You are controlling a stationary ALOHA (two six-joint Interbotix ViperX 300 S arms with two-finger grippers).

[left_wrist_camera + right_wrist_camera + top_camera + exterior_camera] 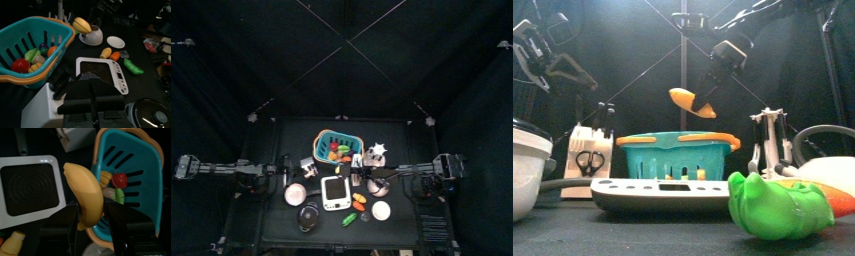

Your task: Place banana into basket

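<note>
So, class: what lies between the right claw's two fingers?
The banana, gripped lengthwise in the right claw; the right wrist view shows it beside the teal basket, above the white device.

Teal basket point(30, 47) at one side, latticed wall toward the camera, holding small toy foods (red, green, orange and pale pieces). Beyond its rim, a yellow banana point(81, 24) against a round pale kettle point(92, 36); grip on it not discernible. Near the kettle, a small white dish point(115, 42). White device point(101, 73) with dark panel lying flat; just beside it, a yellow piece point(105, 52), an orange piece point(115, 56) and a green one point(133, 66). Black pot lid point(152, 112) at the corner.
</note>
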